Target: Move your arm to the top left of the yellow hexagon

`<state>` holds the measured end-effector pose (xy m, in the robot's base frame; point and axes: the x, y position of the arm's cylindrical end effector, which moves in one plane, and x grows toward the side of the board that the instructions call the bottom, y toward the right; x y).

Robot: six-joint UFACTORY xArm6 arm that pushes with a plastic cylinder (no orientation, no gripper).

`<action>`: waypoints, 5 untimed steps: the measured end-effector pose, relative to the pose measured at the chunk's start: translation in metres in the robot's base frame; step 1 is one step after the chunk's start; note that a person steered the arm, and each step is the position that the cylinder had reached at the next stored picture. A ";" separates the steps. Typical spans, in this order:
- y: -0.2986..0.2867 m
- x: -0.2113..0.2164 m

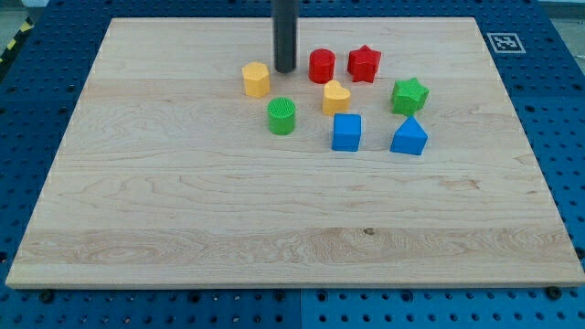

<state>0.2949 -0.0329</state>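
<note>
The yellow hexagon [256, 79] stands on the wooden board [183, 201], left of the block cluster near the view's top. My tip [285, 69] is the lower end of the dark rod, just to the right of the yellow hexagon and slightly toward the view's top. It stands between the hexagon and the red cylinder [322, 66], apart from both.
A red star [364, 63] sits to the right of and slightly above the hexagon; a yellow heart [335, 96], a green star [409, 95], a green cylinder [281, 116], a blue cube [346, 132] and a blue triangular block [409, 137] sit to the right of and below the hexagon.
</note>
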 end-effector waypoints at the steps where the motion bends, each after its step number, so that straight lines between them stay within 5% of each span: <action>1: -0.055 -0.034; 3: -0.055 -0.034; 5: -0.097 0.015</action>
